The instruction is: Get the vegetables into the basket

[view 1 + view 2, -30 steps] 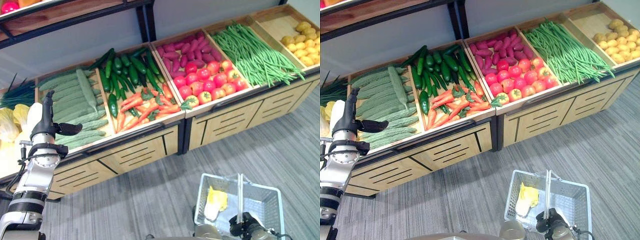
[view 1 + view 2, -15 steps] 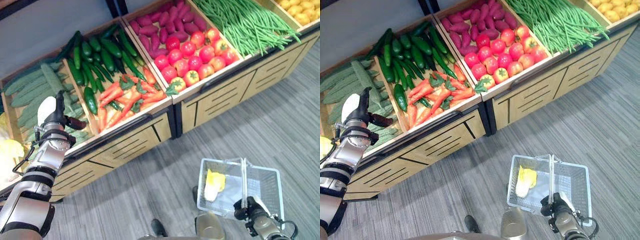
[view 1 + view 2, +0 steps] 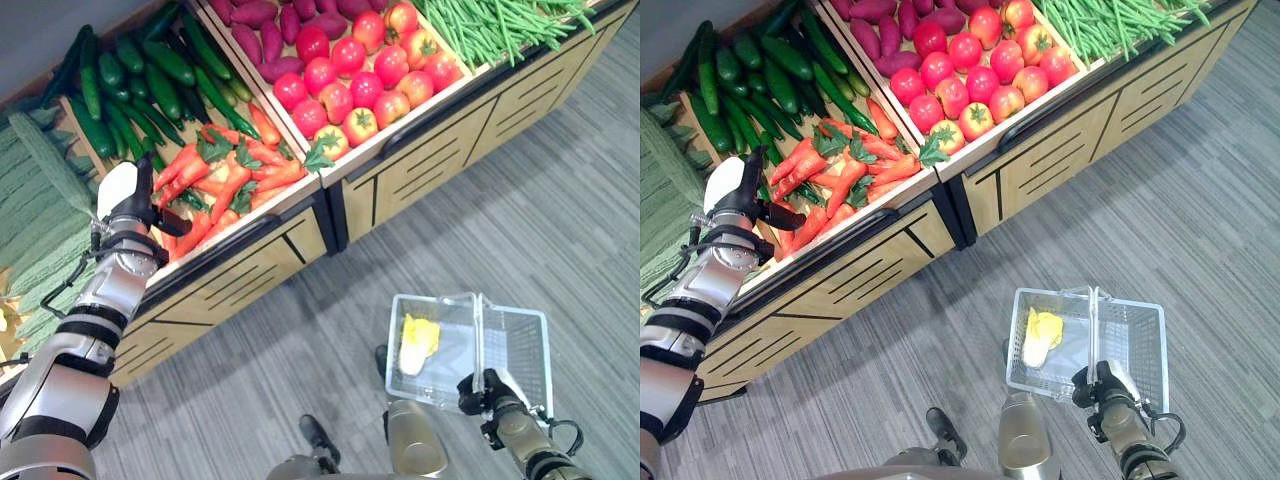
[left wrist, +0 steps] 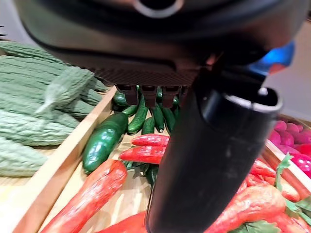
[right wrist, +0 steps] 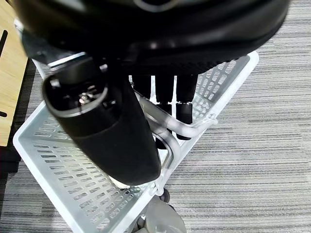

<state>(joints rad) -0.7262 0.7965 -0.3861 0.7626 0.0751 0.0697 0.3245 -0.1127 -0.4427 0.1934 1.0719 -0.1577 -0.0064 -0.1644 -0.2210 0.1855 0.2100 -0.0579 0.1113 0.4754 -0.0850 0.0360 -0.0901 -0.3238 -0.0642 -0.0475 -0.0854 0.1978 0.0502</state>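
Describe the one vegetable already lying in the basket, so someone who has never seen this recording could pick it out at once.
Start at the long wooden produce stand, then look down to the grey floor in front of it, where the right hand grips the handle of a pale plastic basket. Inside, at the end nearer the stand, lies a leafy cabbage. Its yellow leaves and white stalk are the basket's sole contents.

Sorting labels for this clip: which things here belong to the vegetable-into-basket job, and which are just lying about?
Part of the job:
basket, carried by the right hand
yellow-white leafy vegetable in it
carrots, with the left hand over them
cucumbers
tomatoes

Lying about:
wooden display stand
grey floor
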